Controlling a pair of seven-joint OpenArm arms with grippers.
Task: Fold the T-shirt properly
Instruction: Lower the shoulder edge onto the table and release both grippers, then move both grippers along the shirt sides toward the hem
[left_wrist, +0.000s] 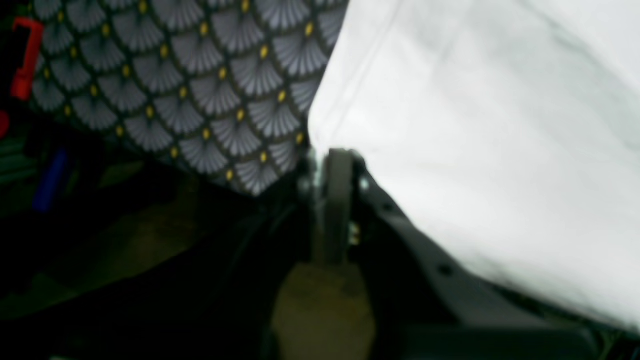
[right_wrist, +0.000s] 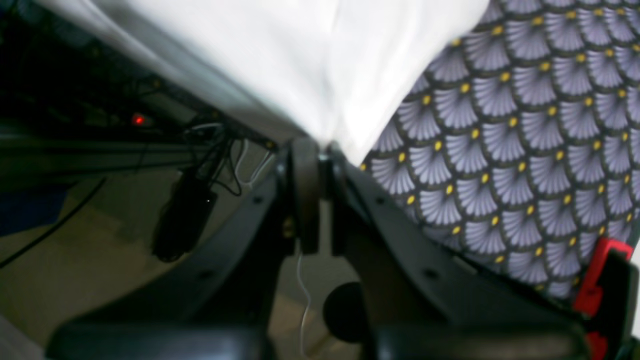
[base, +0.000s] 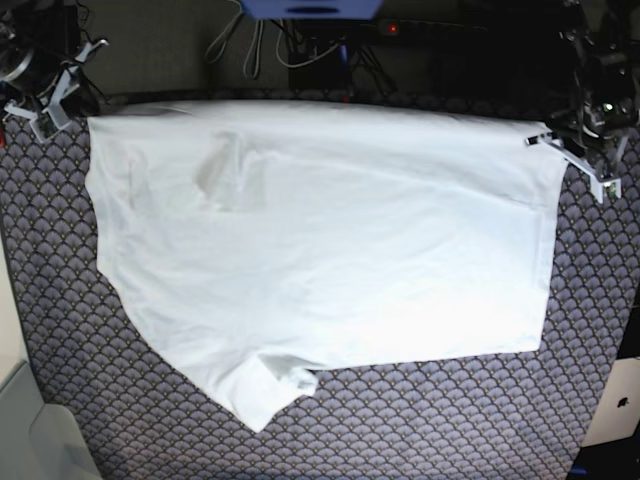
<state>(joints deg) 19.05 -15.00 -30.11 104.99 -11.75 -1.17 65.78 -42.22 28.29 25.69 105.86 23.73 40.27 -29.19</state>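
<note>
The white T-shirt (base: 330, 240) lies spread on the patterned table, its long edge along the far side and one sleeve (base: 265, 390) pointing toward the front. My left gripper (base: 548, 138) is at the far right corner of the shirt. In the left wrist view it (left_wrist: 325, 152) is shut on the cloth's (left_wrist: 475, 125) corner. My right gripper (base: 80, 110) is at the far left corner. In the right wrist view it (right_wrist: 322, 150) is shut on a pinched point of the cloth (right_wrist: 310, 60). Both held corners sit near the table's far edge.
The table cover (base: 450, 420) has a grey fan pattern with yellow dots. Red clamps (left_wrist: 25, 60) (right_wrist: 597, 275) sit at its edges. Cables and a blue device (base: 310, 8) lie beyond the far edge. A white container (base: 40, 430) stands at the front left.
</note>
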